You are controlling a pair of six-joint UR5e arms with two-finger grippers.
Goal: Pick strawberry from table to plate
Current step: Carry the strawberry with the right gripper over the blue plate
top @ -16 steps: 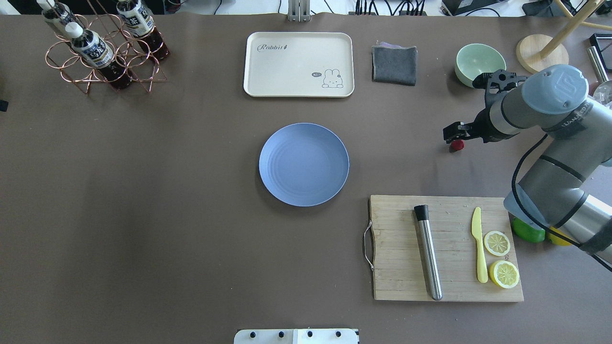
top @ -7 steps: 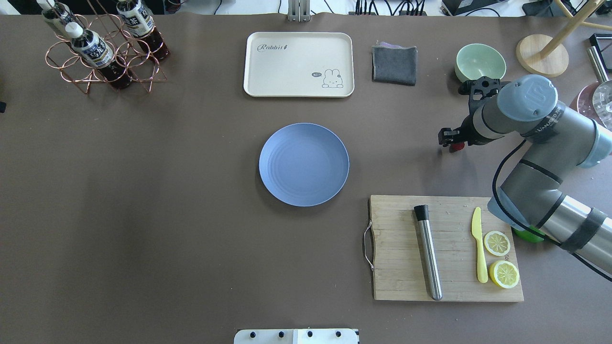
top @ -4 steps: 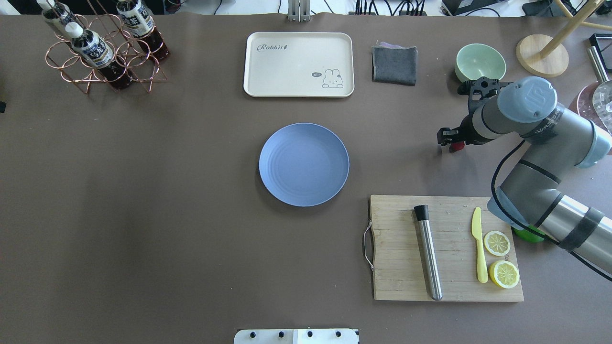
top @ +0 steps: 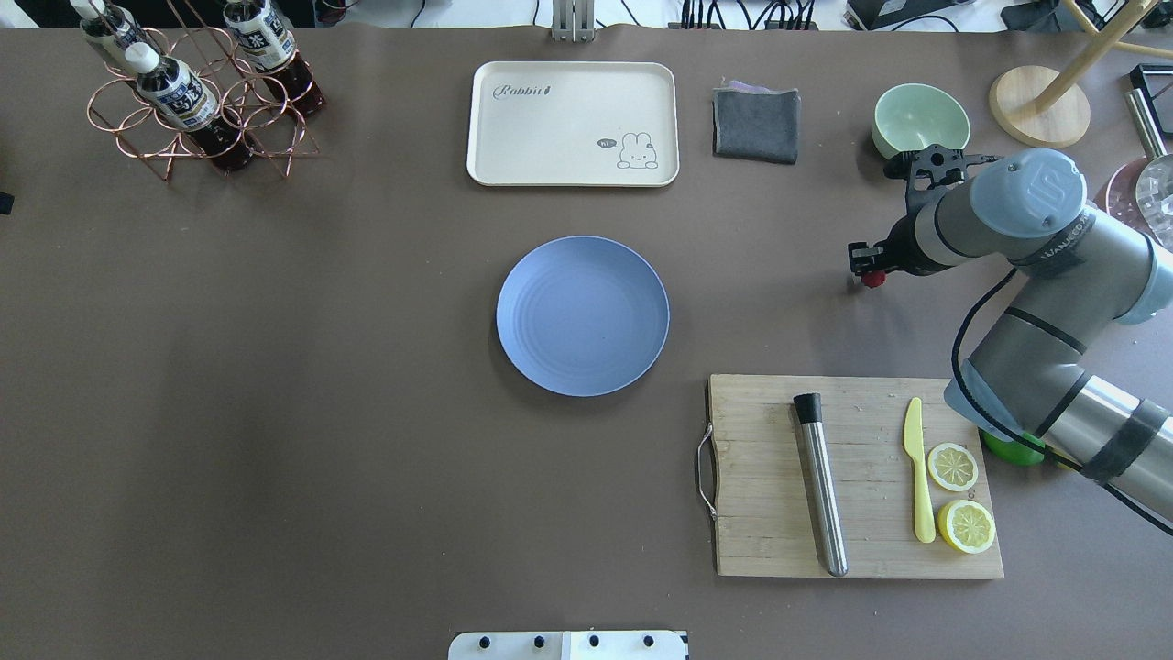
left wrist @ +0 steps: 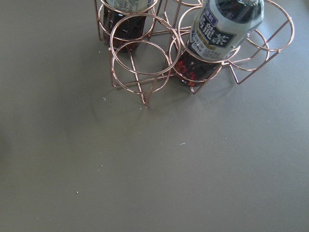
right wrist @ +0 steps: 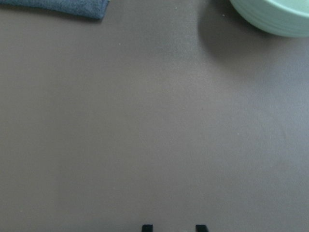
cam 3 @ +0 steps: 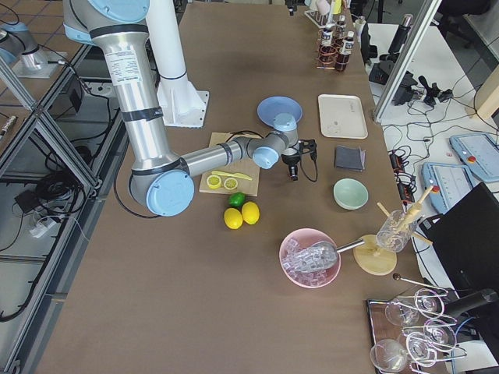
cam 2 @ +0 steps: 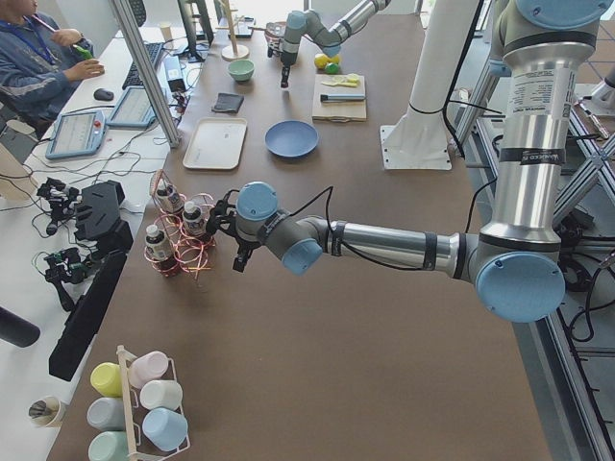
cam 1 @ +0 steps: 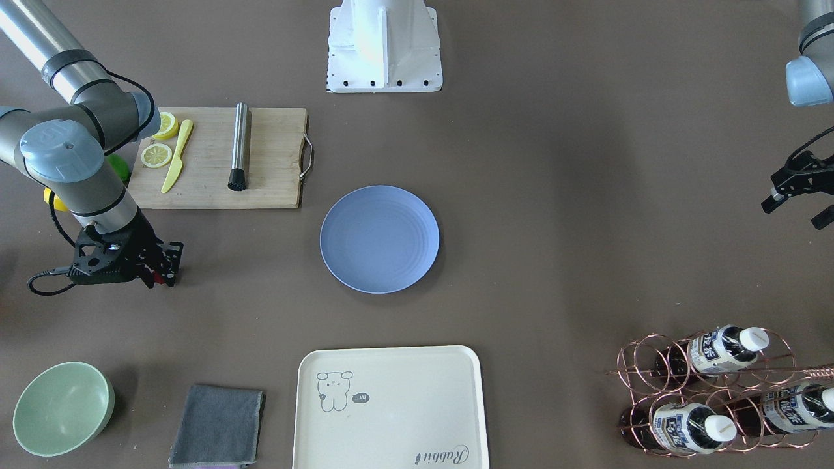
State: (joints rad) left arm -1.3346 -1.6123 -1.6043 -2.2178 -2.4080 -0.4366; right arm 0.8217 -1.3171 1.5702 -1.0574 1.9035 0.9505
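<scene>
The strawberry (top: 873, 279) lies on the table (top: 321, 367) right of the light-blue plate (top: 583, 316), and only a sliver of red shows under the hand. My right gripper (top: 862, 266) is down over it, low to the table. In the right wrist view its fingertips (right wrist: 147, 227) stand apart at the bottom edge with bare table between them; the berry is out of that frame. From the front, a bit of red strawberry (cam 1: 151, 279) peeks beside the right gripper (cam 1: 163, 267). My left gripper (cam 1: 798, 198) hangs open and holds nothing, near the bottle rack (cam 1: 710, 387).
A bamboo cutting board (top: 857, 477) with a metal cylinder, a yellow knife and lemon halves lies in front of the right arm. A pale-green bowl (top: 920, 121) and a grey cloth (top: 756, 124) sit behind the gripper. The cream tray (top: 573, 124) is beyond the plate.
My right arm has come down and drawn in over the strawberry, which now shows less. The berry has stayed in place on the table.
</scene>
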